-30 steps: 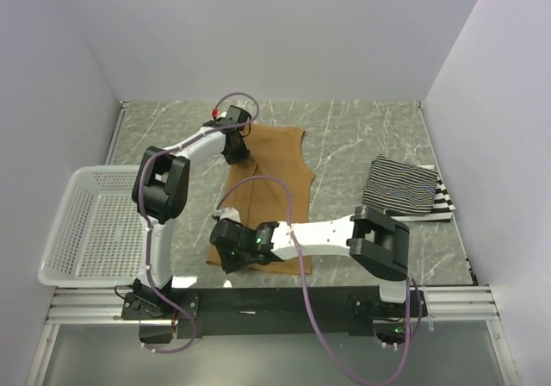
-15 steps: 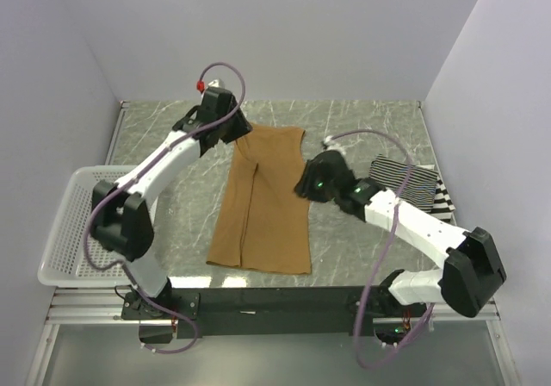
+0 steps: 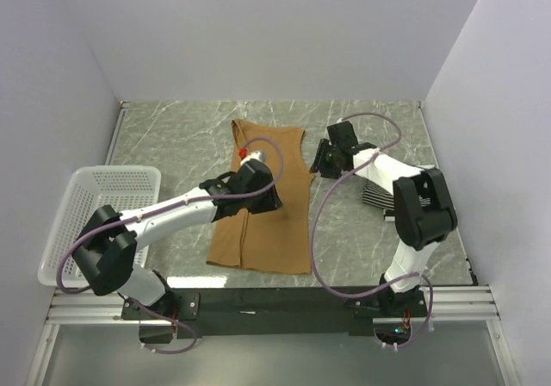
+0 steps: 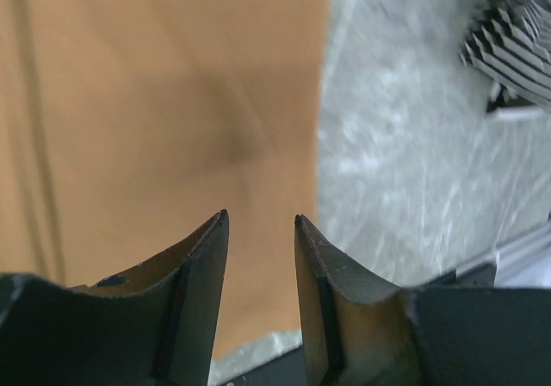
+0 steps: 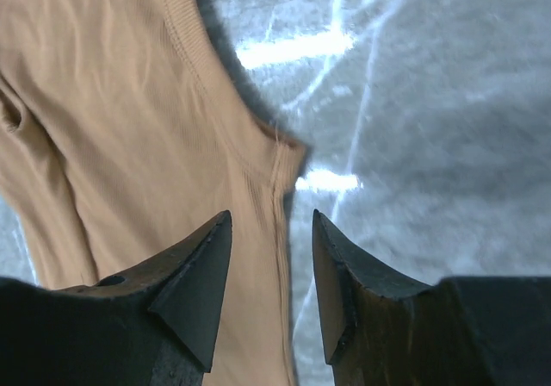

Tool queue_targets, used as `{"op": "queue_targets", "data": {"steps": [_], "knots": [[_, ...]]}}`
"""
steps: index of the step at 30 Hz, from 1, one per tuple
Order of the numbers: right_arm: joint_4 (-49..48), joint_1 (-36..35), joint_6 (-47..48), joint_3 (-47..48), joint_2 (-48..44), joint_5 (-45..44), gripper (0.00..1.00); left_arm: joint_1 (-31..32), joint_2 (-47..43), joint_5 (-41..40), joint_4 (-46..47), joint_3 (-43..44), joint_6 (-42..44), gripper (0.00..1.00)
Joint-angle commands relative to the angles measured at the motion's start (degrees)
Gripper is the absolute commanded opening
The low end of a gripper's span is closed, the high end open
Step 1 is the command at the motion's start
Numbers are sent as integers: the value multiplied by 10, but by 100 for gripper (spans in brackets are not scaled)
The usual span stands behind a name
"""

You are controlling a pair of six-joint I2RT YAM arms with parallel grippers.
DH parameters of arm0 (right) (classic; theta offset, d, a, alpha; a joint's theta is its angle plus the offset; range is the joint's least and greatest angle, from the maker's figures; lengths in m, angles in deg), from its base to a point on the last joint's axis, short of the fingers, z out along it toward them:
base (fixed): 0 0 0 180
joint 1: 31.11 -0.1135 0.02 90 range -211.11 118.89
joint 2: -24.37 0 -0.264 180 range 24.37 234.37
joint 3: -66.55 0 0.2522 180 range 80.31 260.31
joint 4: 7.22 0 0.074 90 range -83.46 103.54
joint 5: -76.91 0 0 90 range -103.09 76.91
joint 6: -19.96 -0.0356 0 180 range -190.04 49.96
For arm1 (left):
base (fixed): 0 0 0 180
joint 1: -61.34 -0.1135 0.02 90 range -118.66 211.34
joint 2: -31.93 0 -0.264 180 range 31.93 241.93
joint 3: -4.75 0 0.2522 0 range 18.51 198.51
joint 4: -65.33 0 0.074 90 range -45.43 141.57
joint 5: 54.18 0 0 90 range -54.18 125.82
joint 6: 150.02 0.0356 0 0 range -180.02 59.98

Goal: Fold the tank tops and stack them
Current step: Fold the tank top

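The plain tan-brown tank top (image 3: 275,166) lies flat in the middle of the table, neck at the far end. My left gripper (image 3: 272,202) hovers over its middle, open and empty; in the left wrist view the gripper (image 4: 261,218) has tan cloth (image 4: 172,102) below the gap. My right gripper (image 3: 318,164) is at the top's right armhole, open and empty; in the right wrist view the gripper (image 5: 272,215) straddles the tank top's ribbed side edge (image 5: 280,175). A folded striped tank top (image 3: 377,192) lies at the right, mostly under my right arm, and its black-and-white stripes (image 4: 512,41) show in the left wrist view.
A white mesh basket (image 3: 95,222) stands at the left edge of the table. White walls close in the left, far and right sides. Cables loop over both arms.
My left gripper has left the top's far left corner and swung down over its middle. My right gripper went from the near hem up to the right armhole. The top now lies flat.
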Motion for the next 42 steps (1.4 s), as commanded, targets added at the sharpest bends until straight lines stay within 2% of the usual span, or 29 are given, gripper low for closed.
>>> {"op": "queue_targets", "data": {"steps": [1, 6, 10, 13, 14, 15, 16, 27, 39, 42], "knots": [[-16, 0, 12, 39, 37, 28, 50, 52, -30, -29, 30, -9, -19, 42], [-21, 0, -3, 52, 81, 22, 50, 115, -27, -49, 30, -21, -32, 42], [-29, 0, -14, 43, 88, 9, 45, 174, -3, -77, 19, -10, -41, 42], [-34, 2, -20, 47, 98, 7, 24, 212, 28, -84, 20, 2, -42, 41], [-36, 3, -22, 47, 100, 10, 13, 221, 37, -97, 17, 11, -44, 41], [-40, 5, -26, 47, 102, 11, 9, 236, 56, -104, 9, 16, -45, 40], [-40, 6, -27, 44, 101, 7, 1, 242, 64, -111, 8, 24, -45, 40], [-76, 32, -37, -43, 19, -9, 0, 294, 162, -148, -14, 87, -36, 40], [-71, 38, -29, -47, 17, -4, 0, 332, 211, -181, -122, 152, -77, 37], [-73, 41, -29, -49, 14, -3, 0, 340, 219, -183, -123, 156, -84, 36]]}}
